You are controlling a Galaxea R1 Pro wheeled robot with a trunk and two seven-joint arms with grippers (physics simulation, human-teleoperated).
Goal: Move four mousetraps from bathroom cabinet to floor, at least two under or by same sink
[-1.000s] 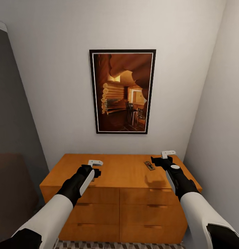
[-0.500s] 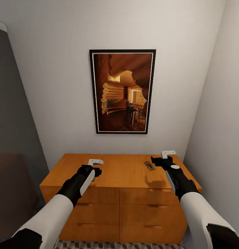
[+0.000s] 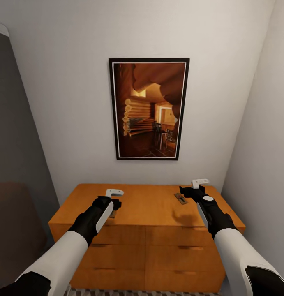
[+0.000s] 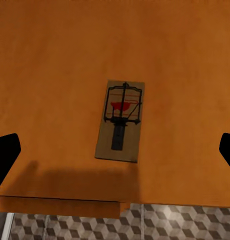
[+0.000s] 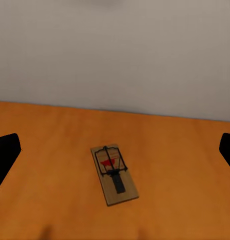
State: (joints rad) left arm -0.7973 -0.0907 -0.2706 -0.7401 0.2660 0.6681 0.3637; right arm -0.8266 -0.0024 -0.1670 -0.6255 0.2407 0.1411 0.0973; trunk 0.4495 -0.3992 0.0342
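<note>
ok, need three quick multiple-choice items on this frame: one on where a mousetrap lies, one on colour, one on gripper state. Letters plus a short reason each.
1. Where does the small flat wooden mousetrap near the right gripper lie?
A. on the cabinet top
B. in an open drawer
C. on the tiled floor

2. What colour is the patch on the mousetrap below the left gripper?
A. blue
B. red
C. green

3. How are the left gripper's fingers?
A. shut on a trap
B. shut, empty
C. open, empty

Answers:
1 A: the mousetrap rests on the orange-brown wooden cabinet, beside the right gripper.
2 B: red patch under the wire on that trap.
3 C: the left gripper has its fingertips wide apart around the trap, touching nothing.
</note>
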